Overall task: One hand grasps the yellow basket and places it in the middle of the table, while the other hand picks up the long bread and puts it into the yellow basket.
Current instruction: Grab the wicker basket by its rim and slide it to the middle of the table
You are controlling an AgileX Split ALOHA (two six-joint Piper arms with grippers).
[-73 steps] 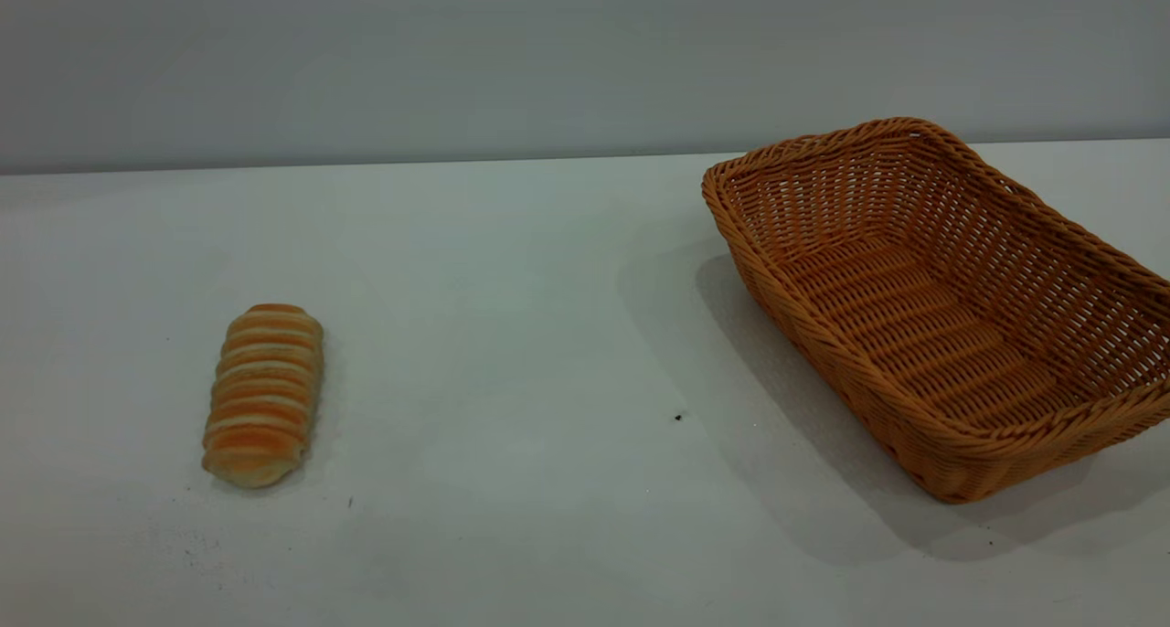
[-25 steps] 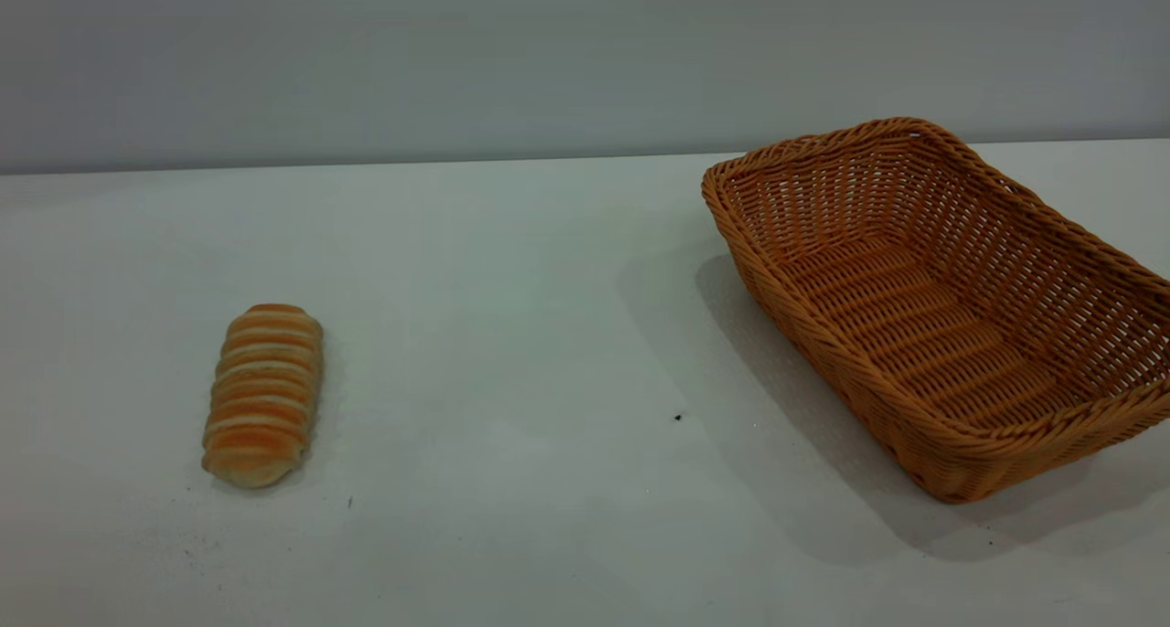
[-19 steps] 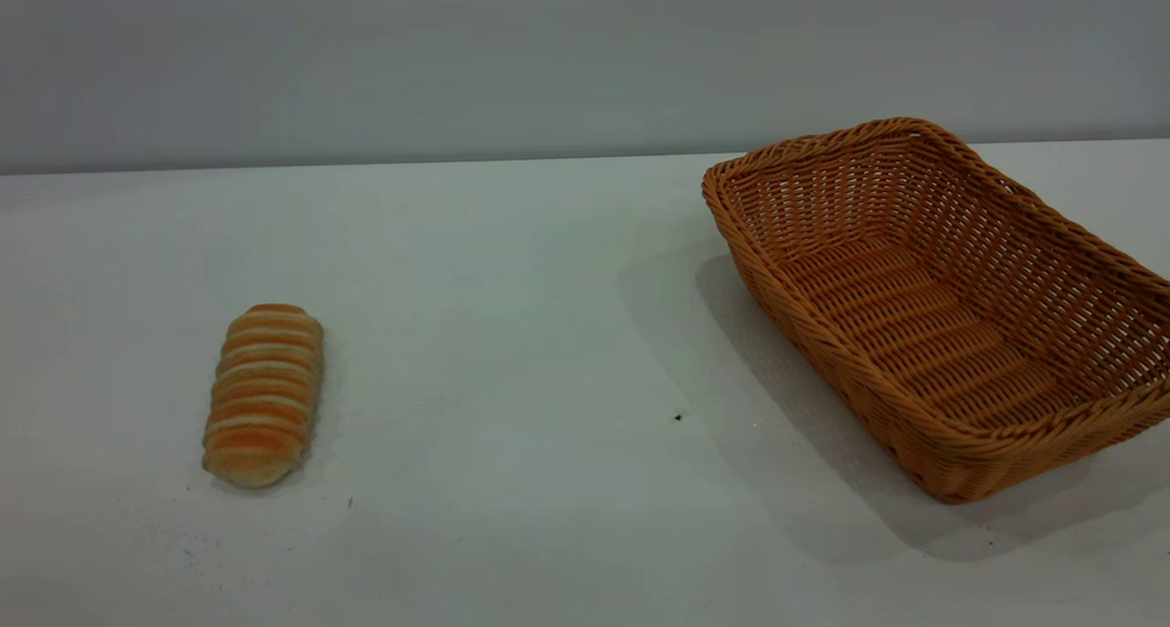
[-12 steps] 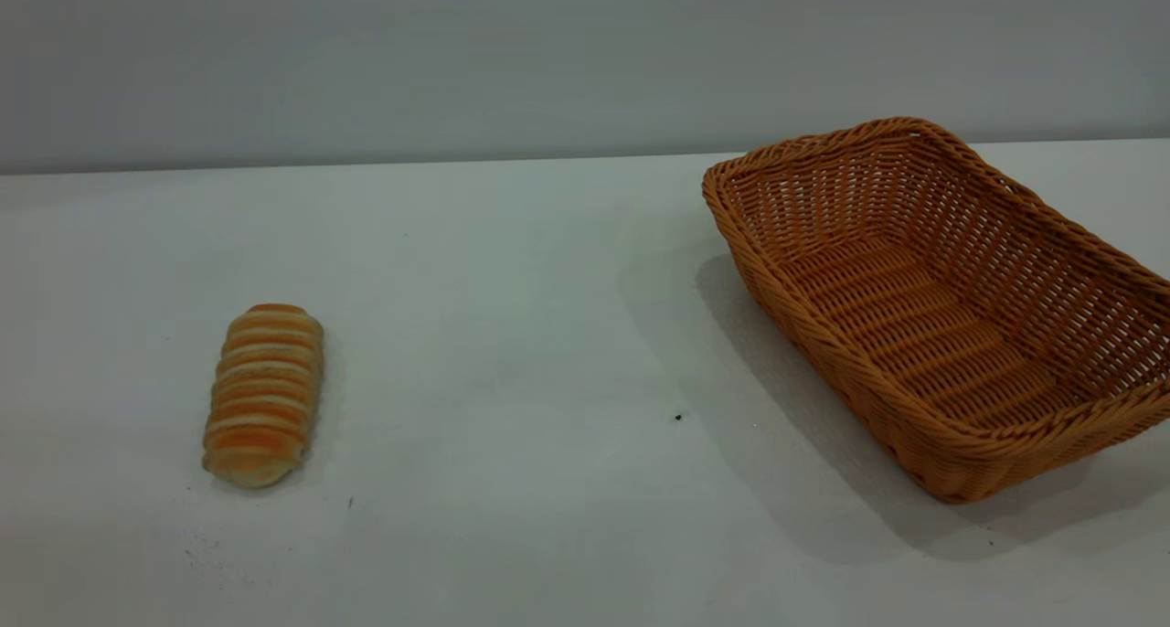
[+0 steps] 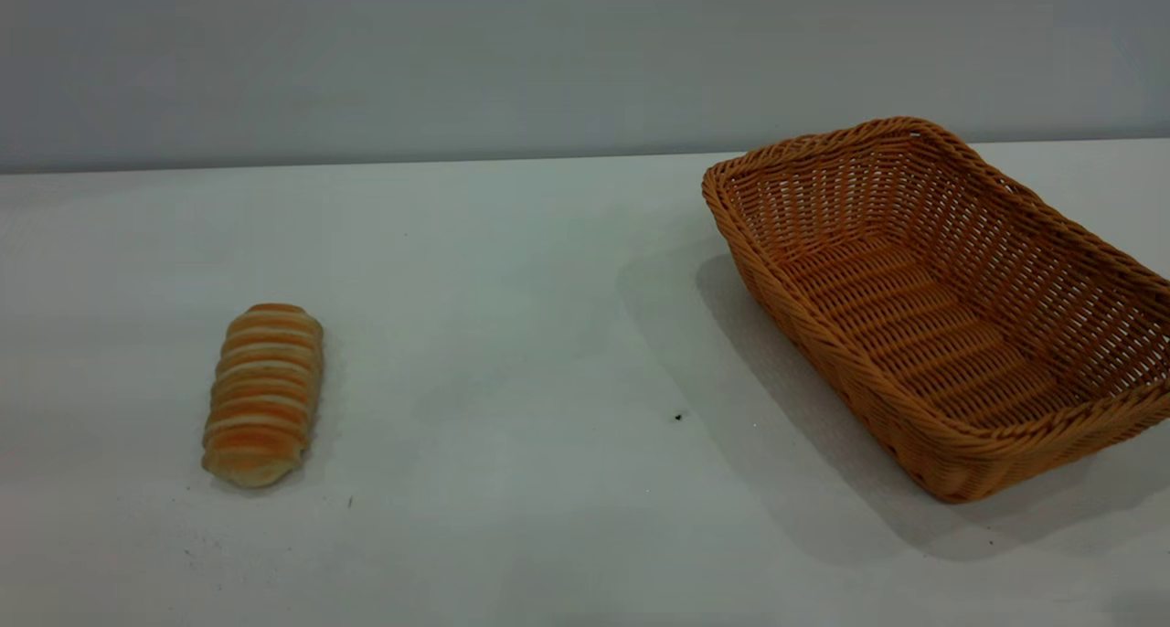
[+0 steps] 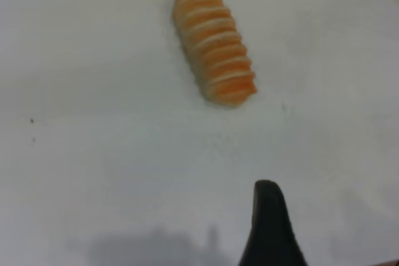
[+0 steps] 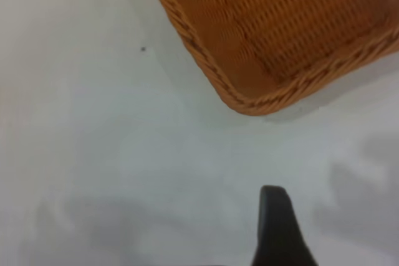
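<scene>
Basket (image 5: 941, 307) sat empty on the table's (image 5: 512, 334) right side, one corner ahead of the right gripper (image 7: 279, 228), not touching it. Long bread (image 5: 263, 394) lay flat on the left side, well apart from the basket, ahead of the left gripper (image 6: 269, 225) with bare table between. Only one black fingertip showed per wrist view, so opening of either gripper: cannot tell. Neither held anything visible.
</scene>
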